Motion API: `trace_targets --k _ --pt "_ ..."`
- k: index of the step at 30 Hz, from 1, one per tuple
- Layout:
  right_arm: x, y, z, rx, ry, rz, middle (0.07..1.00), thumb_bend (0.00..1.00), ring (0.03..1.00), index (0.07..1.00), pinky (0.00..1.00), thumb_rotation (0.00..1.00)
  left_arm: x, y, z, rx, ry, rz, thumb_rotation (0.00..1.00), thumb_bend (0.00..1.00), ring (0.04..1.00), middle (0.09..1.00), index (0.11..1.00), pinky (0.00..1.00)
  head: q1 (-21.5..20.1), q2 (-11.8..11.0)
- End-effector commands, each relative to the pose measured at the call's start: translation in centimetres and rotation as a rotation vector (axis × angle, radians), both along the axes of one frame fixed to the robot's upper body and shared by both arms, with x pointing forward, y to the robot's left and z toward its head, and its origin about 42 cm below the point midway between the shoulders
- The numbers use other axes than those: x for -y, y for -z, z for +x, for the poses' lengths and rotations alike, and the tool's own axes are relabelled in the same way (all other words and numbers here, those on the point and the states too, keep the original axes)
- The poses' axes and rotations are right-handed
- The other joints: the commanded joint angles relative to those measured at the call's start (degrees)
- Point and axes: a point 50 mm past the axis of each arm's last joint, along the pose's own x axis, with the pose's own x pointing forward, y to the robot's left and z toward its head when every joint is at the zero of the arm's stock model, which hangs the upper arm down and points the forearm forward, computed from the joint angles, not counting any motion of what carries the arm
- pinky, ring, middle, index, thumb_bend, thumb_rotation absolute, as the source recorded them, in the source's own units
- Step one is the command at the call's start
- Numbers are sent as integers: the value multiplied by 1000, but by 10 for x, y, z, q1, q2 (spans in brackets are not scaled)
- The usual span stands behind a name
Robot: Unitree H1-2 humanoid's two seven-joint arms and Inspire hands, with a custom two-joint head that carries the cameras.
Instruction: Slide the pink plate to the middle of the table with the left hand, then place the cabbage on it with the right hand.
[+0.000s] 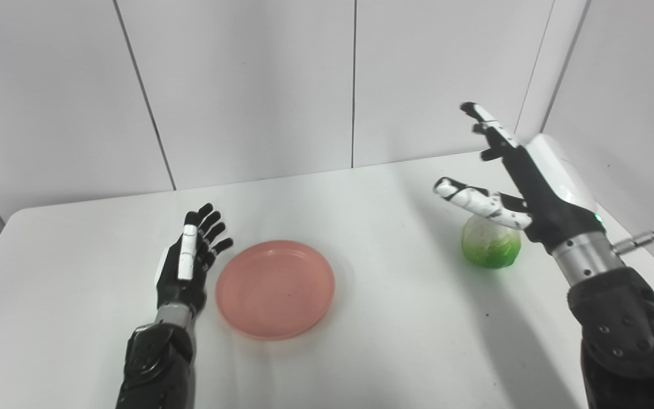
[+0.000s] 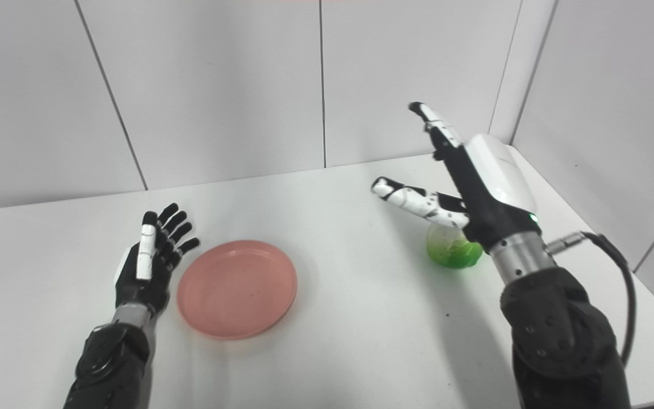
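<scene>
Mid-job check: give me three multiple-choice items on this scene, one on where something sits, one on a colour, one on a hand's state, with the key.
1. Where is the cabbage?
A. On the plate
B. On the table, below the right hand
C. In the left hand

2. What colour is the plate?
A. Pink
B. Blue
C. Yellow

3. What is the state of the right hand?
A. Shut on the cabbage
B. Shut on the plate
C. Open, holding nothing

Key: 1 B, the cabbage rests on the table, right of the plate, under the raised hand. 2 A, the dish beside the left hand is plainly pink. 3 C, its fingers are spread above the cabbage, not closed round it.
</scene>
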Motion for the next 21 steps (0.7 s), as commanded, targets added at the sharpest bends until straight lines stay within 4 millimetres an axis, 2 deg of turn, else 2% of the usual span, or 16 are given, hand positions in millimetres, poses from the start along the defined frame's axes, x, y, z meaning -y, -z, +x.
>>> trace_targets --k 1,3,7,13,21 --pt "18 -25 9 20 69 -143 934 1000 837 927 645 956 4 9 -3 -41 9 -16 853 898 899 893 853 775 1 0" --pt "28 -31 17 -8 114 -219 938 1000 861 923 664 948 3 10 -4 -39 10 -14 854 905 895 893 855 767 1 -1" --pt "50 -41 32 -70 181 -334 921 1000 844 908 615 892 0 11 -4 -41 5 -11 854 906 883 881 857 765 1 0" --pt "77 -45 62 -227 259 -469 932 1000 834 924 592 803 0 14 -6 -51 13 -14 857 900 886 886 861 766 5 2" --pt "86 -34 104 -442 309 -602 932 1000 851 927 583 695 4 11 -6 -49 29 -24 864 901 880 882 860 758 7 5"
